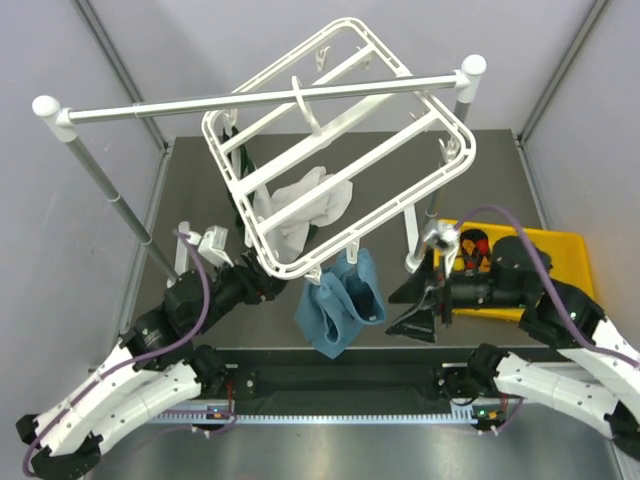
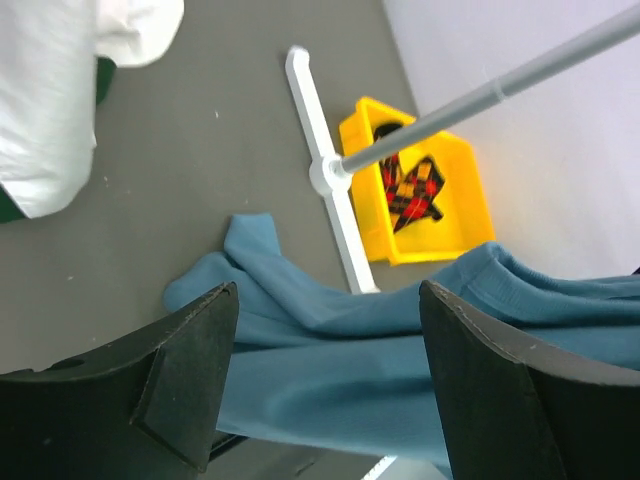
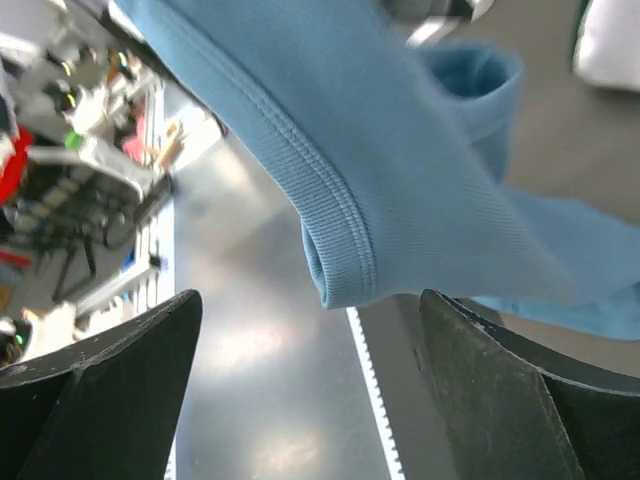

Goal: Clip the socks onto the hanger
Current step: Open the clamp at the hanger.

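Left gripper (image 2: 328, 335) and right gripper (image 3: 310, 310) are both spread wide and empty, flanking the blue cloth (image 1: 340, 300) that hangs from the hanger (image 1: 340, 150). The socks (image 2: 410, 190) lie crumpled in the yellow bin (image 2: 465, 215) at the table's right edge. They look light and limp, so pinch one cuff.

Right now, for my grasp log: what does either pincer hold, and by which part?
Nothing held: left pincer and right pincer both open, teal cloth ungripped.
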`<action>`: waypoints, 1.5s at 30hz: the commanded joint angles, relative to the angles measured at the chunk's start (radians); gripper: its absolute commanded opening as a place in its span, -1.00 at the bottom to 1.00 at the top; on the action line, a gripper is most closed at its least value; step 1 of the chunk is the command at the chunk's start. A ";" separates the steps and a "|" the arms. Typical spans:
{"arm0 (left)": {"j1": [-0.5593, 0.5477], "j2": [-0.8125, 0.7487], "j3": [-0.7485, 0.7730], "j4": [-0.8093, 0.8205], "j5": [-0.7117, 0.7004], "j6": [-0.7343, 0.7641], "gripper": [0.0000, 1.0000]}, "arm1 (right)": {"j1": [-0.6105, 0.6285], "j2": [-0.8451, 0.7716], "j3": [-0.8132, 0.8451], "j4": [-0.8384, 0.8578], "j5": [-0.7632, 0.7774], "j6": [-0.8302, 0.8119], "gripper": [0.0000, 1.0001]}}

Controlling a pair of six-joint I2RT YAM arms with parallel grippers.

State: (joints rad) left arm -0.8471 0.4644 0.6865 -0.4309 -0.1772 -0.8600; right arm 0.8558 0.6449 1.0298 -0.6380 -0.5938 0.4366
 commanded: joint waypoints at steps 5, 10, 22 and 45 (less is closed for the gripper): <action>-0.003 -0.173 0.030 -0.133 -0.077 -0.027 0.55 | 0.371 0.093 -0.026 0.081 0.591 0.013 0.89; -0.003 -0.225 0.031 -0.158 0.011 -0.001 0.52 | 0.391 0.143 -0.125 0.244 0.776 0.076 0.68; -0.003 -0.202 0.158 0.047 0.361 0.068 0.42 | 0.333 0.174 -0.114 0.268 1.258 0.042 -1.00; 0.000 -0.187 0.242 0.132 0.409 0.148 0.79 | -0.021 0.423 -0.014 0.485 0.694 -0.045 -0.86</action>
State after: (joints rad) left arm -0.8471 0.2474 0.8974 -0.3592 0.2058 -0.7624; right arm 0.9154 1.0760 0.9535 -0.1856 0.1226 0.4183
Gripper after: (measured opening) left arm 0.890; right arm 0.066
